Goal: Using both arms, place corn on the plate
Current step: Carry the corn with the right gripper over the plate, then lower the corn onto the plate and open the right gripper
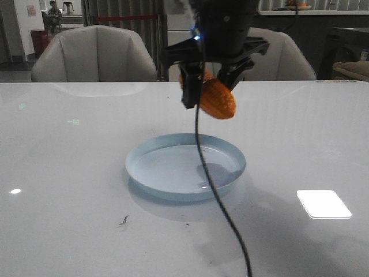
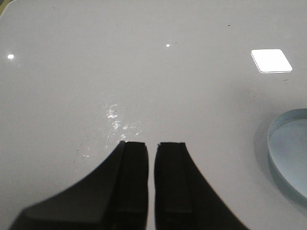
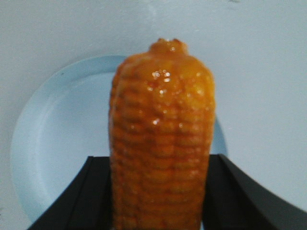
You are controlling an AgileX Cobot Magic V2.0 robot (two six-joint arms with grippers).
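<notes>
My right gripper (image 1: 210,86) is shut on the orange corn (image 1: 217,99) and holds it in the air above the far side of the pale blue plate (image 1: 144,167). In the right wrist view the corn (image 3: 160,143) sits between the two black fingers, its tapered end pointing away, with the plate (image 3: 57,139) below it. My left gripper (image 2: 152,143) is slightly open and empty over bare table. The plate's rim (image 2: 288,143) shows at the edge of the left wrist view. The left arm does not show in the front view.
A black cable (image 1: 216,190) hangs from the right arm across the plate toward the near edge. Two beige chairs (image 1: 95,55) stand behind the table. A bright light patch (image 1: 323,203) and a small dark mark (image 1: 123,220) lie on the white tabletop.
</notes>
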